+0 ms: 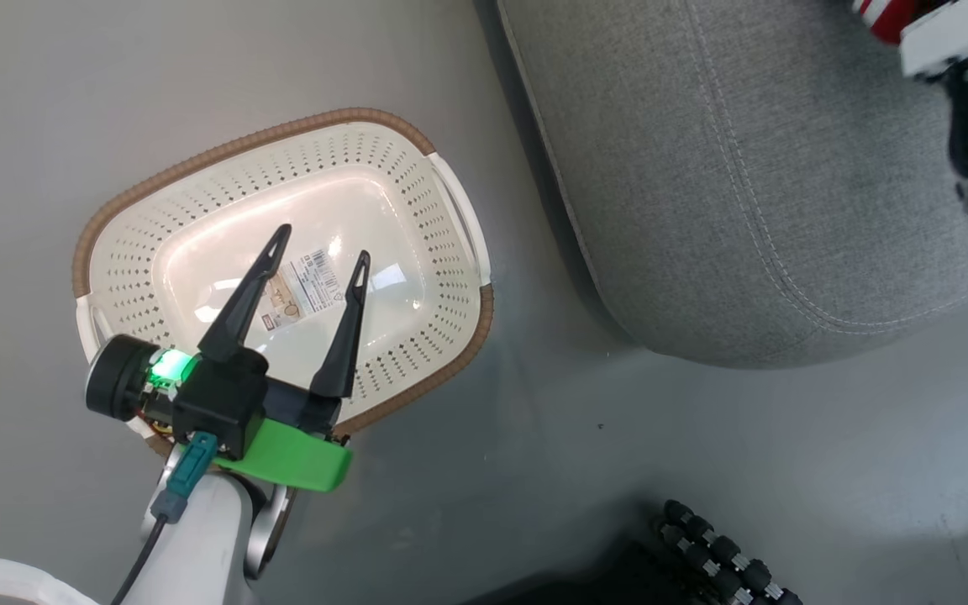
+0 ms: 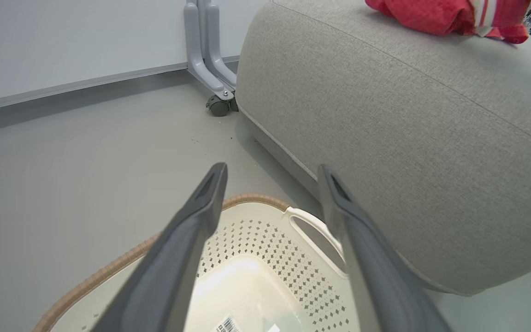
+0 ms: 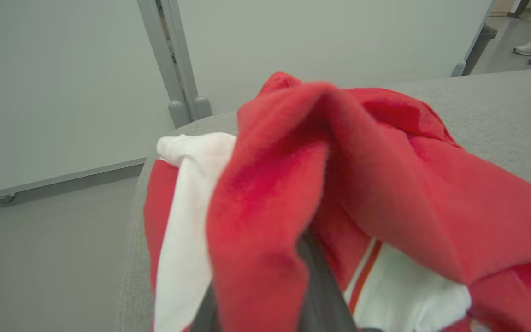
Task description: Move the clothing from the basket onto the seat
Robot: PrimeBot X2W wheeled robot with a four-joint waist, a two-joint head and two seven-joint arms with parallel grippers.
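Sitting on the floor [image 1: 534,470] just left of the seat [image 1: 744,168], the basket [image 1: 282,134] is showing nothing inside but its label sticker [image 1: 307,287], so the emptying part of the job is looking finished. The clothing [image 3: 339,161] is appearing to rest in a red and white bunch on top of the seat, toward its far right end. The right claw [image 3: 314,281] is clamping a fold of it. Its dark fingers are pressing together and are mostly buried under the cloth, so the bundle is draping over and around the claw rather than lying beside it. Whether both garments are in that heap is not something the pictures are settling. What is remaining, as a judgement, is for the right claw to let go and draw clear, leaving the cloth lying on the cushion. The left claw [image 1: 322,241] is hovering over the near part of the basket with its fingers spread wide apart and nothing between them. It is sitting well apart from the clothing.
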